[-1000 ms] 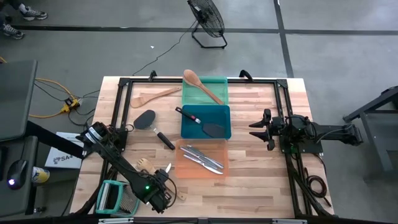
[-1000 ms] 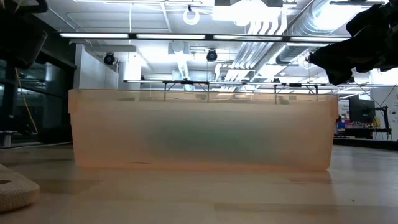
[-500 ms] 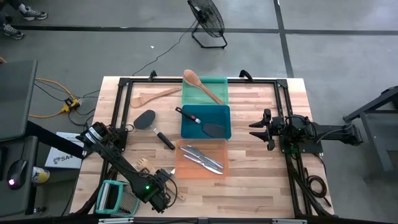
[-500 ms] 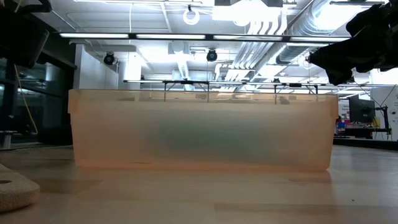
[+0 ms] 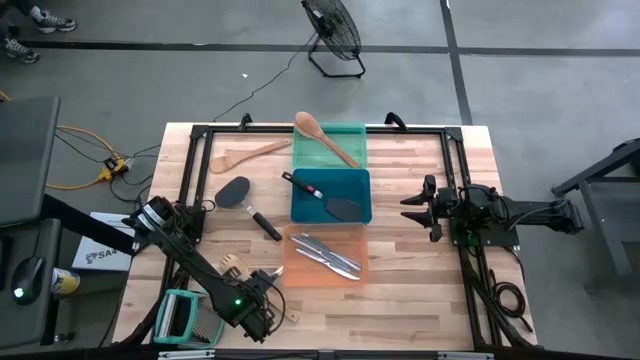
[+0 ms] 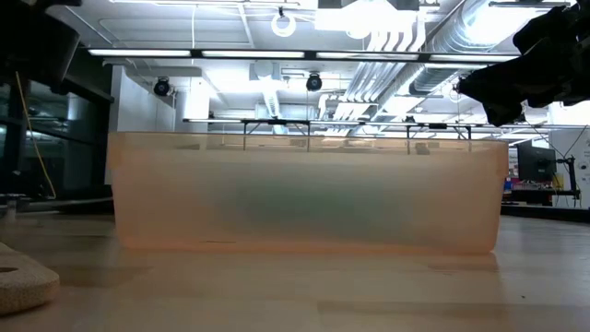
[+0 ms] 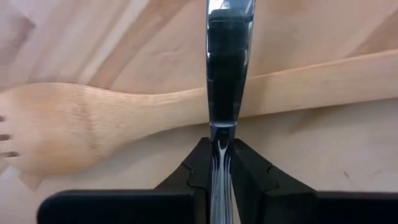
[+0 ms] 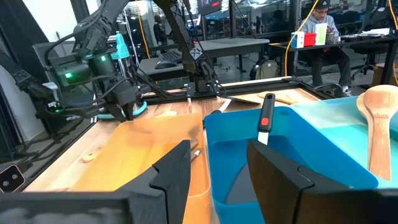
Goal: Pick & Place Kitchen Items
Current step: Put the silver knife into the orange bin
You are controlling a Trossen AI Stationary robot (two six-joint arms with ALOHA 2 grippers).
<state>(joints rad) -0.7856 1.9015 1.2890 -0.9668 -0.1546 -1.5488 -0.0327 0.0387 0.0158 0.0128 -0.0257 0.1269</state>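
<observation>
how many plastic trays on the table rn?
3, in a line mid-table: green tray at the far edge, blue tray next, orange tray nearest the front. None seem hidden.

Even, bright overhead light falls on the worktop (image 5: pixel 400 250) in the high view, with only soft, short shadows. In the low view the ceiling lights (image 6: pixel 277 53) glare white at the frame's top, and the orange tray (image 6: pixel 304 194) looks hazy. The left wrist view is soft, the wooden fork (image 7: pixel 93 124) slightly blurred.

Glossy metal knife (image 7: pixel 225 68); matt pale wooden fork (image 7: pixel 93 124); translucent plastic orange tray (image 6: pixel 309 192); wood-plank table (image 5: pixel 400 285).
</observation>
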